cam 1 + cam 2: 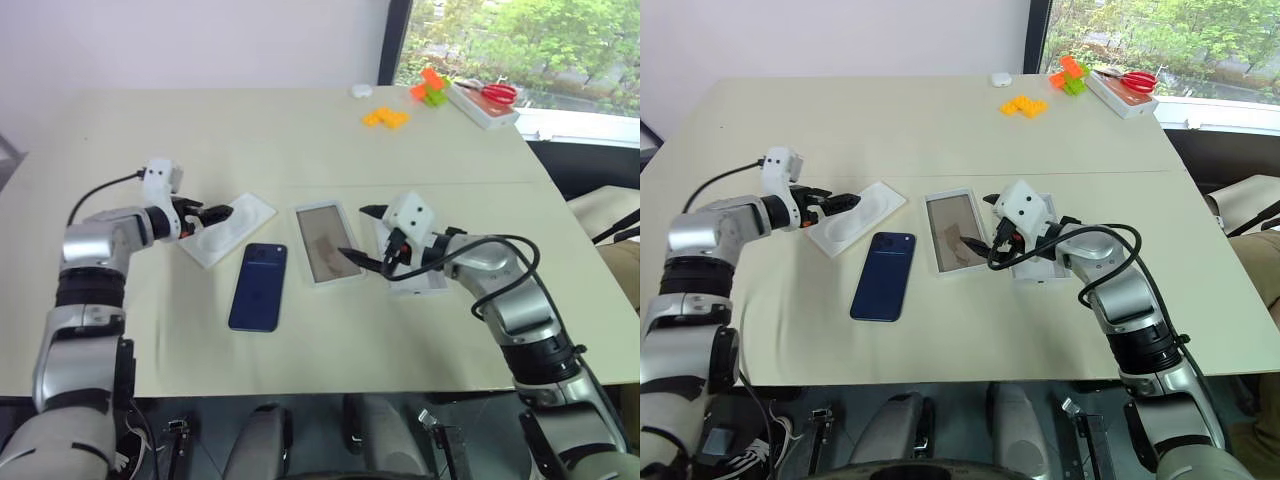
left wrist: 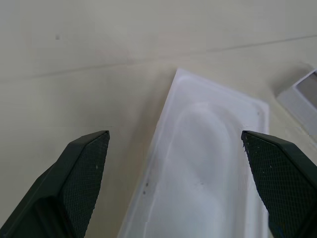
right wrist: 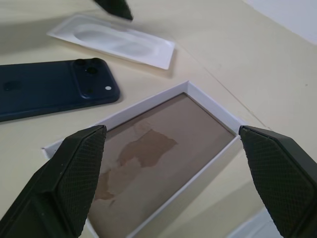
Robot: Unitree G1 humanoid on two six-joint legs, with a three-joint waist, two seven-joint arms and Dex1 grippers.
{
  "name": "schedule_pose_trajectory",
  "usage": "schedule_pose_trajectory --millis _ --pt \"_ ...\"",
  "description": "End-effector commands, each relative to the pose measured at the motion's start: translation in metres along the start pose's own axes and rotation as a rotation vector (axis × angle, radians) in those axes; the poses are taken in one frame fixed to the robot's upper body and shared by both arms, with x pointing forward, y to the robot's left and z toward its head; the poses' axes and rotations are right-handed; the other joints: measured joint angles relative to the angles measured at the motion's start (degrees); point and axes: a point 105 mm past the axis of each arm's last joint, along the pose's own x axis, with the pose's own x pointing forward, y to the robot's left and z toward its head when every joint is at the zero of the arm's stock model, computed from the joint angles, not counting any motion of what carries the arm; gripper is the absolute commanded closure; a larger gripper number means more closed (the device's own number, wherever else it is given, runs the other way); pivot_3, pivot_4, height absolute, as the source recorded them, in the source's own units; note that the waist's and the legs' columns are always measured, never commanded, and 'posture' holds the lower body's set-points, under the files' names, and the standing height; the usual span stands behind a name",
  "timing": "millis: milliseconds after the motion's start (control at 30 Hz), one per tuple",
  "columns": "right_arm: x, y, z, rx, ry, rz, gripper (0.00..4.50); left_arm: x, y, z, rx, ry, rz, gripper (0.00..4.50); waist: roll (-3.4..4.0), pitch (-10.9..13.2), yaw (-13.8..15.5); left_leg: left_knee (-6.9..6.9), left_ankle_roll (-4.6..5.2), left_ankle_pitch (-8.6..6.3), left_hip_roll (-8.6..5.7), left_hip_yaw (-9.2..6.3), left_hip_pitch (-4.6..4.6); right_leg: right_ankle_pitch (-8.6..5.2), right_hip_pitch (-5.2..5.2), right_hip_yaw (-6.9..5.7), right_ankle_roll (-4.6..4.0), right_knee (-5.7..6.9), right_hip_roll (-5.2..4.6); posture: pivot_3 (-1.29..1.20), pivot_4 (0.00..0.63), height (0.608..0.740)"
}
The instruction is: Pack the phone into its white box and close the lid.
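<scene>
Nearest the head camera, the slim dark navy-blue glossy phone (image 1: 259, 286) is seen lying flat on the pale matte desk (image 1: 300, 130), camera cluster at its far end, held by nothing. Just beside it on the robot's right lies the shallow white cardboard box (image 1: 325, 243), open side up with its tan-brown floor exposed, which is judged to leave it ready to receive the phone. Over the box's right edge the right hand (image 1: 362, 233) hangs with its two black fingers spread wide and empty. The white cardboard lid (image 1: 424, 284) is largely hidden under that arm, so its face cannot be told. On the phone's left lies a thin flat white sheet with an oval embossing (image 1: 228, 228), over whose near corner the left hand (image 1: 222, 213) is held open, gripping nothing. Orange blocks (image 1: 385, 117) and red-handled scissors (image 1: 489, 92) lie well apart at the far edge.

From the left wrist, the sheet is seen between two cross-hatched black fingertips (image 2: 81, 168) that stand wide apart; its surface is smooth and faintly translucent, with a shallow rounded recess. The hand is aimed at it.

From the right wrist, the box's thin upright walls and scuffed, patchy brown floor are framed between textured black pads (image 3: 74, 173). The phone's glossy back and raised lens cluster are seen beyond, apart from the box; packing is judged not yet begun.
</scene>
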Motion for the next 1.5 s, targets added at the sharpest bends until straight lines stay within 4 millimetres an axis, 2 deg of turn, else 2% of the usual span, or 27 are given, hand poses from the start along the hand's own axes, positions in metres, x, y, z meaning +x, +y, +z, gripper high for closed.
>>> schedule_pose_trajectory --millis 33,100,200,333,433,700,800,933,1033,1167,1300,1400,1500 --pt "-0.006 -0.007 0.016 -0.044 -0.045 -0.026 0.02 0.005 0.001 -0.003 -0.002 0.014 -0.017 0.00 0.00 0.00 0.04 0.00 0.00 0.00 0.01 -0.02 0.00 0.00 0.00 -0.02 0.00 0.00 0.00 0.00 0.150 0.740" --pt "-0.007 -0.006 0.015 -0.039 -0.044 -0.032 0.02 0.008 0.001 -0.011 -0.001 0.043 -0.024 0.00 0.00 0.00 0.15 0.00 0.00 0.00 0.01 -0.04 -0.03 0.00 0.00 -0.04 0.00 0.00 -0.02 0.00 0.150 0.740" --pt "-0.008 -0.005 0.016 -0.042 -0.045 -0.030 0.00 0.009 0.000 -0.022 -0.017 0.084 -0.037 0.86 -0.01 -0.01 0.15 0.02 0.00 0.00 -0.01 -0.04 -0.03 0.00 0.01 -0.03 0.00 0.00 -0.04 0.00 0.150 0.740" --pt "-0.009 -0.006 0.017 -0.046 -0.048 -0.034 0.00 0.006 -0.001 -0.023 -0.089 0.092 -0.062 2.81 0.00 -0.02 0.22 0.03 0.00 0.00 -0.02 -0.04 -0.03 0.00 0.02 -0.03 0.00 0.01 -0.04 0.00 0.150 0.740" --pt "-0.009 -0.005 0.019 -0.030 -0.067 -0.023 0.00 0.000 0.000 -0.019 -0.143 0.085 -0.064 4.44 0.00 -0.02 0.20 0.04 0.00 0.00 -0.02 -0.04 -0.04 0.00 0.02 -0.03 0.00 0.01 -0.04 0.00 0.150 0.740" --pt "-0.007 -0.001 0.022 -0.030 -0.083 -0.011 0.00 -0.028 0.013 -0.012 -0.398 -0.006 -0.086 4.48 0.00 -0.02 -0.13 0.03 0.00 0.00 0.01 -0.06 -0.04 0.00 -0.02 -0.04 0.00 0.04 -0.02 0.00 0.150 0.740" --pt "-0.007 -0.001 0.021 -0.029 -0.081 -0.010 0.00 -0.042 0.009 0.007 -0.566 -0.116 -0.169 4.48 -0.01 -0.01 -0.04 0.05 0.00 0.00 0.02 -0.09 -0.07 0.00 -0.03 -0.06 0.00 0.05 -0.02 0.00 0.150 0.740" --pt "-0.007 -0.001 0.019 -0.030 -0.077 -0.009 0.00 -0.051 0.002 0.016 -0.629 -0.155 -0.212 4.48 -0.01 -0.01 0.14 0.07 0.00 0.00 0.01 -0.14 -0.13 0.00 -0.06 -0.10 0.00 0.05 -0.06 0.00 0.150 0.740" --pt "-0.008 -0.003 0.017 -0.027 -0.069 -0.004 0.00 -0.050 -0.008 0.022 -0.604 -0.182 -0.153 4.48 -0.01 -0.01 0.24 0.07 -0.01 0.00 -0.03 -0.13 -0.13 0.01 -0.06 -0.09 0.01 0.04 -0.13 0.00 0.150 0.740" --pt "-0.017 -0.004 0.013 -0.054 -0.059 0.027 0.00 -0.042 -0.047 0.029 -0.435 -0.181 -0.121 4.48 -0.03 -0.02 0.43 0.07 -0.04 0.01 -0.10 -0.16 -0.20 0.02 -0.07 -0.05 0.02 0.02 -0.28 0.00 0.150 0.740" --pt "-0.036 -0.001 0.018 -0.013 -0.136 0.119 0.00 -0.030 -0.069 0.033 -0.477 -0.217 -0.058 4.48 -0.05 -0.03 0.67 0.07 -0.08 0.02 -0.26 -0.24 -0.28 0.08 -0.06 -0.14 0.12 -0.06 -0.52 0.00 0.150 0.740" --pt "-0.058 -0.006 0.010 0.021 -0.159 0.162 0.00 -0.013 -0.105 0.023 -0.428 -0.155 -0.056 4.48 -0.05 -0.03 0.37 0.07 -0.07 0.02 -0.28 -0.21 -0.27 0.10 -0.05 -0.18 0.16 -0.07 -0.47 0.00 0.150 0.740" --pt "-0.066 -0.014 0.002 0.008 -0.135 0.151 0.00 -0.004 -0.119 0.004 -0.414 -0.068 0.002 4.48 -0.05 -0.02 0.07 0.07 -0.07 0.02 -0.31 -0.18 -0.24 0.12 -0.01 -0.18 0.20 -0.09 -0.45 0.00 0.150 0.740"
